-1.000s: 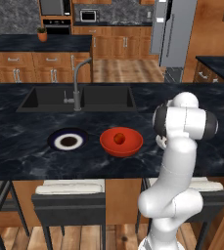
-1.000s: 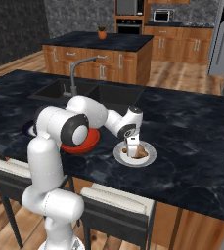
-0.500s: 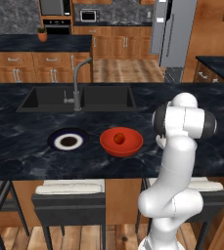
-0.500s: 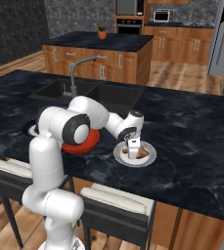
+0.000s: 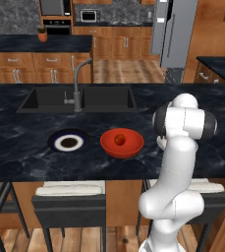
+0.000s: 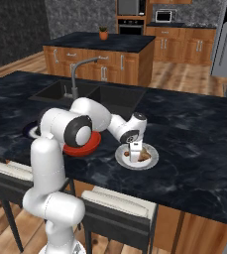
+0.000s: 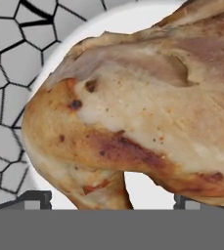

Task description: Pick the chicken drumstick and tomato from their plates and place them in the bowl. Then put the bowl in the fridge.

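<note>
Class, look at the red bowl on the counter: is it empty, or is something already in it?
Not empty. The red bowl holds the tomato, a small red ball resting near its middle.

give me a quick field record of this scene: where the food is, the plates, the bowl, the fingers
tomato: in the red bowl on the dark counter
chicken drumstick: lying on the pale white plate
navy-rimmed plate: bare, left of the bowl in the left base view
gripper: lowered over the drumstick, fingers open on either side of it, not closed on it
fridge: across the kitchen floor, behind the counter
task state: tomato placed; drumstick not yet picked
</note>
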Available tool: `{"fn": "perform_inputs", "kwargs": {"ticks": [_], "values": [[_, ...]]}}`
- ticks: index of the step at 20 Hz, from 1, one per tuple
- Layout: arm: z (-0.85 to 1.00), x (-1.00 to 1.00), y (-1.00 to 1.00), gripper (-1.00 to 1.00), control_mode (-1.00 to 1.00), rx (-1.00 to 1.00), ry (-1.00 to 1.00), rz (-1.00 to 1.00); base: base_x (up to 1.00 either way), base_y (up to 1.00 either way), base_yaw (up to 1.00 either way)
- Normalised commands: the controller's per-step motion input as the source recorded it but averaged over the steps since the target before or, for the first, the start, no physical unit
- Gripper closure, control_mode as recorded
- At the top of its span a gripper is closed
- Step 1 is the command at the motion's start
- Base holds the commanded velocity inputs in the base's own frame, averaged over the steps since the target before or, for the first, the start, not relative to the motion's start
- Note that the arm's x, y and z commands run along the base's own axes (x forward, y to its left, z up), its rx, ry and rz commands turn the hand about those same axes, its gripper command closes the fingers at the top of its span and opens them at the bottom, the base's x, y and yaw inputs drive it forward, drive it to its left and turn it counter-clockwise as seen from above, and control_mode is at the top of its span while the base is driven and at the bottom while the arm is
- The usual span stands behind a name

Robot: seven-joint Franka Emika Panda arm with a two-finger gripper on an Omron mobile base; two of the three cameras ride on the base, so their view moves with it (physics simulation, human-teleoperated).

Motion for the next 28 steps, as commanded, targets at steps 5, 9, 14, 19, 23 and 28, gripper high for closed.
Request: {"fn": "perform_inputs", "kwargs": {"ticks": [5, 9, 14, 19, 23, 28], "values": [[-0.03, 0.0, 0.14, 1.0, -1.0, 0.0, 0.0, -0.01, 0.0, 0.0, 0.0], [0.0, -0.03, 0.08, 1.0, -1.0, 0.0, 0.0, 0.02, 0.0, 0.0, 0.0], [0.09, -0.06, 0.02, 1.0, -1.0, 0.0, 0.0, 0.04, 0.0, 0.0, 0.0], [0.34, -0.1, 0.0, 1.0, -1.0, -0.07, 0.0, 0.04, 0.0, 0.0, 0.0], [0.49, -0.11, 0.15, 1.0, -1.0, -0.12, 0.0, 0.07, 0.0, 0.0, 0.0], [0.46, -0.06, 0.32, 1.0, -1.0, -0.04, 0.0, 0.25, 0.0, 0.0, 0.0]]}}
